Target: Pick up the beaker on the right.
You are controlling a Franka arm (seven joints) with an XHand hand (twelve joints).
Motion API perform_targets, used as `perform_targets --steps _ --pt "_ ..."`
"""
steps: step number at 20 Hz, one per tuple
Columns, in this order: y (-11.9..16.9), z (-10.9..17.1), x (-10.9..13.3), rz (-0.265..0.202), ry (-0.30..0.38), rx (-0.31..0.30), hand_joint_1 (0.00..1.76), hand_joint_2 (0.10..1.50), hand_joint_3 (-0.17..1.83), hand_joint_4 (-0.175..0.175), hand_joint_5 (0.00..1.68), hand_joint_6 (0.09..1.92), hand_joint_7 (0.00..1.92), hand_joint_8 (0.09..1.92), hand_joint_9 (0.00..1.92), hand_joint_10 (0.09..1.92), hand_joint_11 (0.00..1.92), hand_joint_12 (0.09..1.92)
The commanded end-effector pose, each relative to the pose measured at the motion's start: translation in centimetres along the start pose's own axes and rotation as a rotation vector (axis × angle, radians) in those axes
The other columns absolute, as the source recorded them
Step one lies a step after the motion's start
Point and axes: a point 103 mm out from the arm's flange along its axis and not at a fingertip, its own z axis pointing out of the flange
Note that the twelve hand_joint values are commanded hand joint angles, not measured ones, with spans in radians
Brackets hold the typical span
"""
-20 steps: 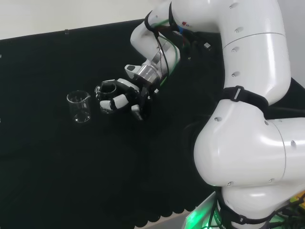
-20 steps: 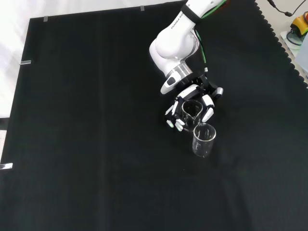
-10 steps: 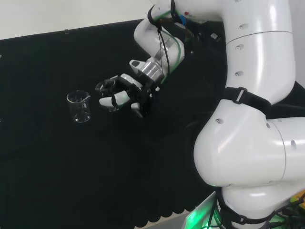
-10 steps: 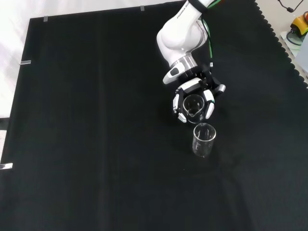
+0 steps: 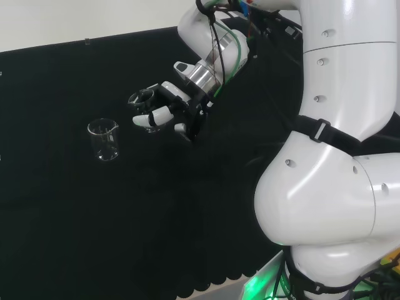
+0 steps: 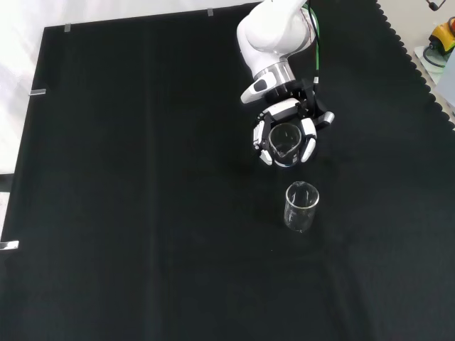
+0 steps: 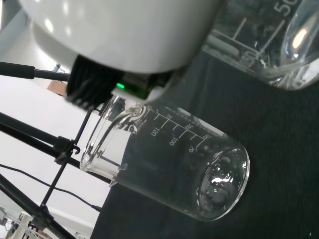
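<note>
Curling round the small clear glass beaker [image 6: 285, 142], the robot hand [image 6: 286, 132] is holding it above the black-clothed bench [image 6: 142, 213], and is best kept level, clear of the second clear glass beaker [image 6: 301, 207] standing nearby

- A laboratory test bench, set up for robot trials.
- A black cloth [image 6: 142, 213] with a scalloped edge covers the whole bench.
- Clear graduated glass beakers [image 6: 301, 207] are the ware.
- A white robot arm [image 5: 337, 156] stands at the bench.
- Black tripod legs [image 7: 35, 144] and cables stand against plain white walls.
</note>
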Motion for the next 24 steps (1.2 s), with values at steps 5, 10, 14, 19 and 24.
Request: perform_targets --steps 5,10,14,19,24 --pt "-0.5 -1.4 -0.2 -0.017 0.003 -0.009 1.45 0.51 0.82 -0.175 1.24 0.62 1.49 0.42 1.44 0.58 1.18 0.77" --pt "-0.8 -2.1 0.0 -0.035 -0.004 0.0 1.45 0.5 0.83 -0.175 1.26 0.57 1.5 0.4 1.45 0.56 1.2 0.76" --pt "-0.7 -1.6 0.6 -0.045 -0.087 0.036 1.45 0.49 0.83 -0.175 1.28 0.54 1.51 0.38 1.46 0.55 1.21 0.75" --pt "-0.3 -0.6 1.3 -0.065 -0.145 0.094 1.45 0.46 0.85 -0.175 1.33 0.46 1.64 0.13 1.53 0.42 1.26 0.72" --pt "-0.9 -1.7 0.8 -0.076 -0.122 0.095 1.46 0.45 0.86 -0.175 1.33 0.47 1.67 0.09 1.55 0.38 1.29 0.71"
